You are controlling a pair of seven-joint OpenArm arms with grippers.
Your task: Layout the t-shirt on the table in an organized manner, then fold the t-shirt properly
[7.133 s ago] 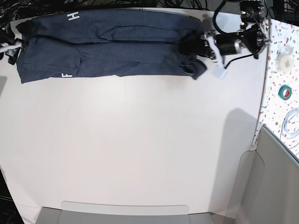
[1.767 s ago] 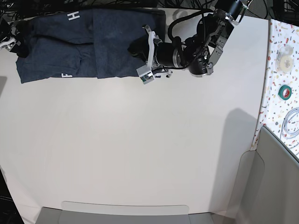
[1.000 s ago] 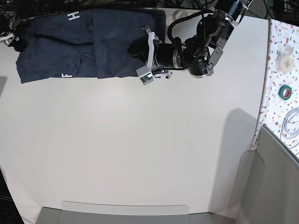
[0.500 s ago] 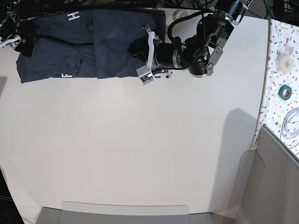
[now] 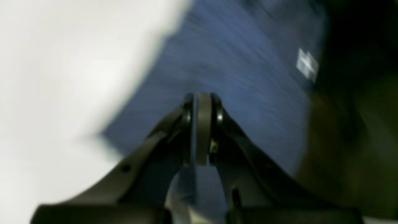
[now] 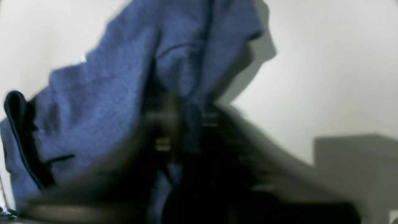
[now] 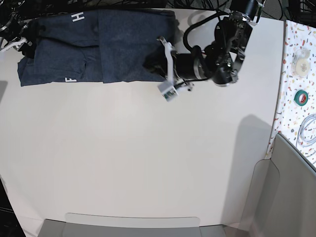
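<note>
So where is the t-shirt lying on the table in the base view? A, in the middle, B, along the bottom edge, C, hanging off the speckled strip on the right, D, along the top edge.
D: in the base view the navy t-shirt lies stretched along the top edge of the white table, whose middle and bottom show no cloth.

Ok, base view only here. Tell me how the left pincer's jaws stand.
Observer: The left pincer is shut, tips pressed together over the shirt.
Operator: Now check the right one.
Observer: The right pincer is too blurred to judge; cloth bunches up in folds against it.
Operator: Say whether that cloth lies flat.
Observer: No, one fold stands raised and throws a shadow on the table.
</note>
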